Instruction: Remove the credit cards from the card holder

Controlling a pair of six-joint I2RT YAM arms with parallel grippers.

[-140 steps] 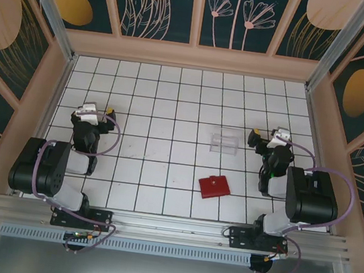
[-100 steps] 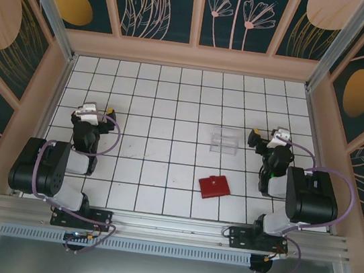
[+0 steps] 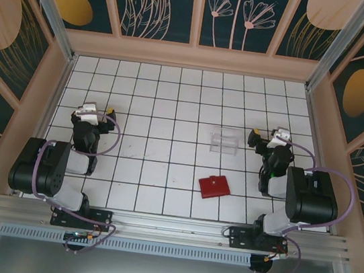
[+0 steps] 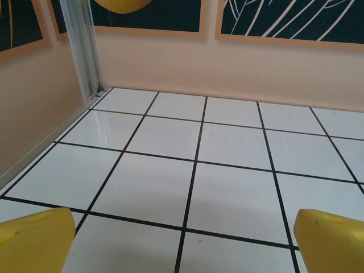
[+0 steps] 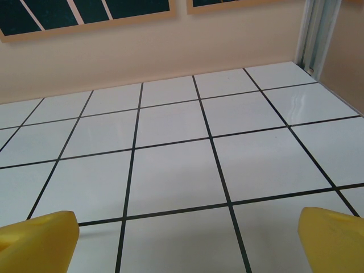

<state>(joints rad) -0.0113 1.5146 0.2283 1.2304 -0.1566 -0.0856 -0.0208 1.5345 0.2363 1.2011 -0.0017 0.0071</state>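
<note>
The card holder [image 3: 214, 186], a flat red wallet folded shut with its small tab on top, lies on the white tiled table right of centre near the front. The credit cards are hidden. My left gripper [image 3: 90, 111] rests at the table's left side, far from the wallet, and its yellow fingertips [image 4: 34, 242] stand wide apart over bare tile. My right gripper [image 3: 278, 138] sits at the right side, behind and to the right of the wallet. It is open too, with yellow fingertips [image 5: 335, 239] at both lower corners and nothing between them.
A small clear plastic box [image 3: 224, 142] stands behind the wallet, left of the right gripper. Peach walls [image 3: 193, 56] enclose the table on three sides, with metal posts [image 4: 82, 45] in the back corners.
</note>
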